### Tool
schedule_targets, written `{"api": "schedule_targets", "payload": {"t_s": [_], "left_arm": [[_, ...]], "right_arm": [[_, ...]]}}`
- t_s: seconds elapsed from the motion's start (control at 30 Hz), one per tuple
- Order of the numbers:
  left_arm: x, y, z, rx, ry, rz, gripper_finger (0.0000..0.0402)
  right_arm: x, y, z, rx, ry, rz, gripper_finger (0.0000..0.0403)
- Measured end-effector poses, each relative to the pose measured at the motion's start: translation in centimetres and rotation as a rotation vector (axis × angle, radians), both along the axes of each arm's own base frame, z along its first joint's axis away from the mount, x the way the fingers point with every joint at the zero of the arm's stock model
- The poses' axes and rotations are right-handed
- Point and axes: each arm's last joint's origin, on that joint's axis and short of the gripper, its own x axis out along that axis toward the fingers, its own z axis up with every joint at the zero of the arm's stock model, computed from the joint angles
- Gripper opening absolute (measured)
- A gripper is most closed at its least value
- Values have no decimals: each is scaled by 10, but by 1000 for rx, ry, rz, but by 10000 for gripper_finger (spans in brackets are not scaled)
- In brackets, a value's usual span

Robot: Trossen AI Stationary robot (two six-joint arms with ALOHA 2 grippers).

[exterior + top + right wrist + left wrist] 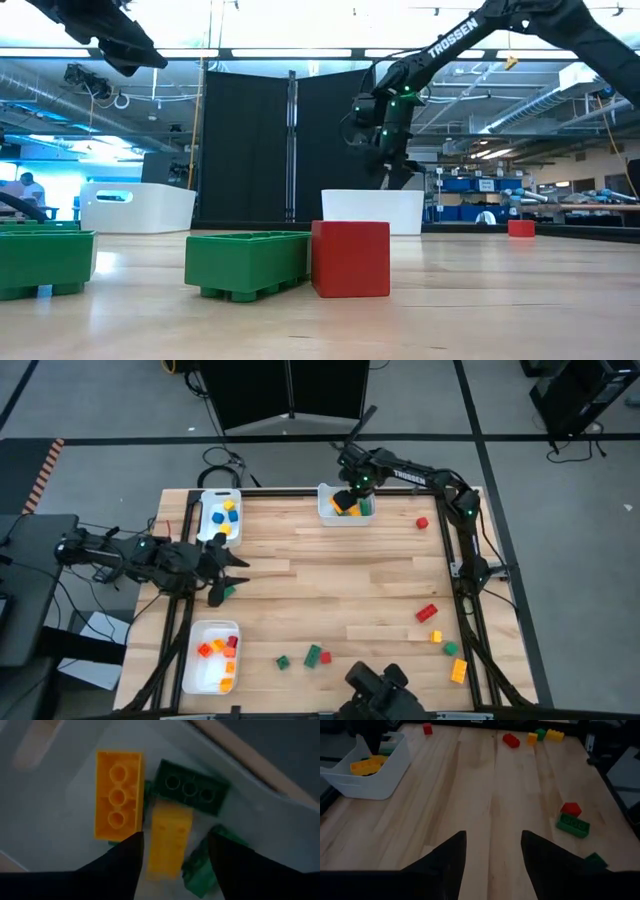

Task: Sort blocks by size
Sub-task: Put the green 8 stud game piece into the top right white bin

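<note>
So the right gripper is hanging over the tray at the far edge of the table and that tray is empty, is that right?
Not quite. The right gripper does hang over the tray at the far edge, but the tray isn't empty: the right wrist view shows an orange block, a yellow block and green blocks lying in it.

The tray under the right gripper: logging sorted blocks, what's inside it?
Inside the tray: an orange block, a yellow block and green blocks. The gripper covers whatever lies beneath its fingers.

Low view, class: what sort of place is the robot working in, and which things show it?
Probably a robotics lab or workshop: exposed ceiling ducts, shelves of blue storage bins behind, a black partition screen, and a wooden table with toy blocks.
</note>
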Motion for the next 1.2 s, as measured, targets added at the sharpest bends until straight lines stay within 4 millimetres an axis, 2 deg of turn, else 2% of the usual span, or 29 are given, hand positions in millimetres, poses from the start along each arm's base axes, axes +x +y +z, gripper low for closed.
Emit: {"api": "schedule_targets", "payload": {"t_s": [0.3,0.53,0.7,0.8,0.93,1.1,1.2], "left_arm": [[5,0,-2,18,13,19,198],[6,-1,1,12,-15,20,198],[9,-1,6,0,-71,21,198],[10,-1,8,-1,-98,28,198],[11,0,10,20,-124,84,198],[11,0,9,24,-115,88,198],[11,1,9,33,-118,108,198]], "right_arm": [[-6,1,19,-35,-25,-28,257],[-14,8,41,-54,-44,-25,252],[-20,23,66,-98,-37,-23,244],[-23,40,82,-159,-9,21,239],[-32,69,91,-206,-2,100,234],[-54,118,90,-230,-101,85,230],[-70,152,81,-222,-180,54,229]]}}
